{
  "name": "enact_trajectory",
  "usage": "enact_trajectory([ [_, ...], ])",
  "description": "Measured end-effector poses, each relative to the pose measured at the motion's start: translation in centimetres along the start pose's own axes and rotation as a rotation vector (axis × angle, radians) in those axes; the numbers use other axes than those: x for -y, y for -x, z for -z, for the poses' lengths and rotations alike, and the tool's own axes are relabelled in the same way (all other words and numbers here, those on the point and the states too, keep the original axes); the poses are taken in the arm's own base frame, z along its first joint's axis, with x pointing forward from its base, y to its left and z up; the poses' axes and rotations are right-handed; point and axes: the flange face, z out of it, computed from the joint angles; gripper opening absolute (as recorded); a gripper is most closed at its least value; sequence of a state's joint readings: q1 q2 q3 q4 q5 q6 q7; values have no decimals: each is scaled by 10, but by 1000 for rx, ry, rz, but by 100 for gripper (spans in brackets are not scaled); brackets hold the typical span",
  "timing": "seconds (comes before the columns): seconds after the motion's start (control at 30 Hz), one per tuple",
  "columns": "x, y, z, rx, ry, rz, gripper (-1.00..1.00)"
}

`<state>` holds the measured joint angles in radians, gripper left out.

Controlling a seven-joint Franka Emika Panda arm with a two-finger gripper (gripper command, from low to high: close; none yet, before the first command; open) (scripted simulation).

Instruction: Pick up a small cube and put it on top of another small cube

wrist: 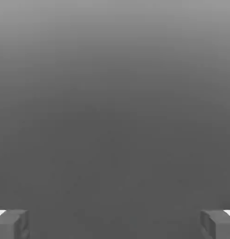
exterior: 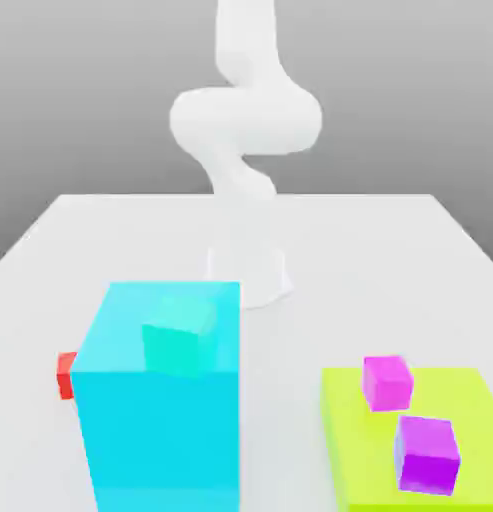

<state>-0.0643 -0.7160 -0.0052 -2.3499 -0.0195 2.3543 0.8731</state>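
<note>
The small red cube (exterior: 66, 374) rests on the white table at the exterior view's left, mostly hidden behind a large cyan block (exterior: 160, 420). A teal small cube (exterior: 178, 335) sits on top of that cyan block. A magenta and a purple small cube (exterior: 387, 381) (exterior: 427, 455) lie on a lime-green slab (exterior: 365, 440) at the exterior view's right. In the hand view my gripper (wrist: 115, 224) is open, its two grey fingertips (wrist: 11, 224) far apart with nothing between them, facing plain grey background. The white arm (exterior: 245, 130) rises at the back of the table.
The arm's white base (exterior: 252, 275) stands mid-table behind the cyan block. Bare white tabletop (exterior: 390, 260) stretches around the base and between the cyan block and the lime slab.
</note>
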Motion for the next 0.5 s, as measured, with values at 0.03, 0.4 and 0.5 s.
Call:
enact_trajectory([
  [0.03, -13, -6, -28, 5, 46, -55, 0],
  [0.4, -233, -19, -237, 49, 470, -639, 0],
  [0.5, -304, 0, -268, 63, 571, -806, 0],
])
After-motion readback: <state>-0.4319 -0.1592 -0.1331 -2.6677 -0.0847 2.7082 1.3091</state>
